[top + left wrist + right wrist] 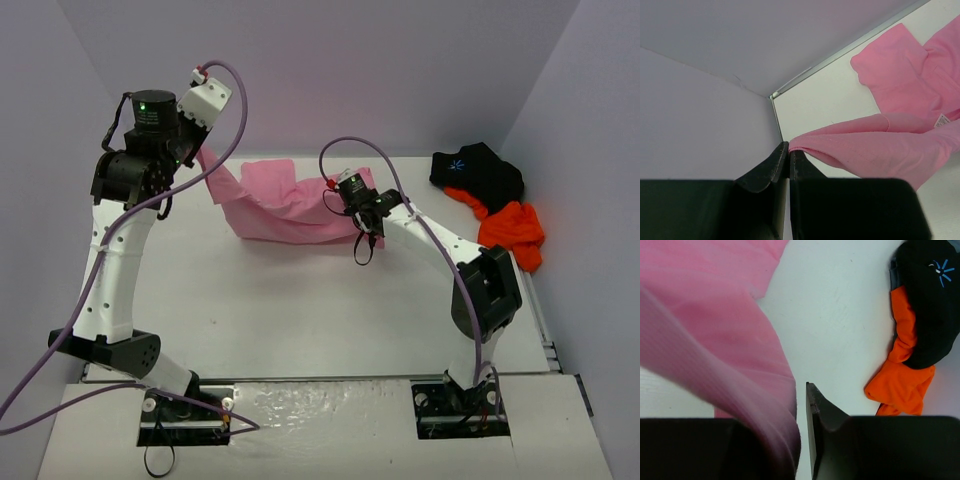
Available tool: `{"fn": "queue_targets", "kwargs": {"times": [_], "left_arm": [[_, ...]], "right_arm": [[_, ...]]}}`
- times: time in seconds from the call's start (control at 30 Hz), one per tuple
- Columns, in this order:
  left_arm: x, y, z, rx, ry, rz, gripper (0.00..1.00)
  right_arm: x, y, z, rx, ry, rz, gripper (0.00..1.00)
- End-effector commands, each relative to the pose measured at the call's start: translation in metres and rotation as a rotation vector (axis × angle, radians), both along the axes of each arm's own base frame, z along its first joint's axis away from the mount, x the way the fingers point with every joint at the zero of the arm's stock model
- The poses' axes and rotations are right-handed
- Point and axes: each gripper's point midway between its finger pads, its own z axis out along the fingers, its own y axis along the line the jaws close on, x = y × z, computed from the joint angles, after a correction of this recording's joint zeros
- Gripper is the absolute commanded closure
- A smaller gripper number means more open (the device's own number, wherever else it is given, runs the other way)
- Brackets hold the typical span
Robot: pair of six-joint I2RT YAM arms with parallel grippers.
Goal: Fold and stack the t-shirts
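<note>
The left fingers (765,170) pinched an edge of the pink t-shirt (900,75), well away from its unreadable white label (942,120). Whether the right fingers (822,420), against that shirt, gripped it was unclear.

Robot lab test cell. White table (300,310) boxed in by plain pale walls (400,70) at its far, left and right sides. Two arm base plates (170,432) bolted at the table's near edge; purple cables (57,338) hang loose over its left side.
</note>
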Motion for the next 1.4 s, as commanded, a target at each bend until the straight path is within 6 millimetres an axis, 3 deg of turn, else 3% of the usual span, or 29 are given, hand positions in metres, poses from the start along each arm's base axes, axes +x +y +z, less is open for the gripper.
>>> {"fn": "queue_targets", "kwargs": {"times": [0.0,0.2,0.5,0.87,0.97,1.0,1.03,1.17,1.37], "left_arm": [[-0.003,0.010,0.045,-0.019,-0.149,0.036,1.00],[0.000,0.012,0.043,-0.010,-0.147,0.046,1.00],[0.004,0.011,0.039,-0.005,-0.140,0.050,1.00],[0.007,0.014,0.037,0.007,-0.139,0.062,1.00],[0.008,0.012,0.036,0.003,-0.136,0.056,1.00],[0.009,0.011,0.037,-0.001,-0.139,0.055,1.00],[0.009,0.011,0.037,-0.001,-0.137,0.055,1.00],[0.008,0.011,0.038,0.000,-0.140,0.055,1.00],[0.006,0.017,0.041,0.008,-0.153,0.074,1.00]], "right_arm": [[-0.009,-0.001,0.024,0.062,-0.021,-0.007,0.83],[-0.024,-0.005,0.031,0.066,0.018,-0.002,0.78],[-0.028,-0.008,0.052,0.083,-0.004,-0.005,0.76],[-0.040,-0.008,0.058,0.099,0.040,0.008,0.75],[-0.043,-0.008,0.058,0.103,0.047,0.015,0.82],[-0.043,-0.007,0.057,0.106,0.050,0.019,0.97],[-0.044,-0.006,0.051,0.107,0.069,0.024,1.00],[-0.046,-0.004,0.038,0.099,0.104,0.030,1.00],[-0.038,-0.010,0.041,0.075,0.070,0.038,1.00]]}}
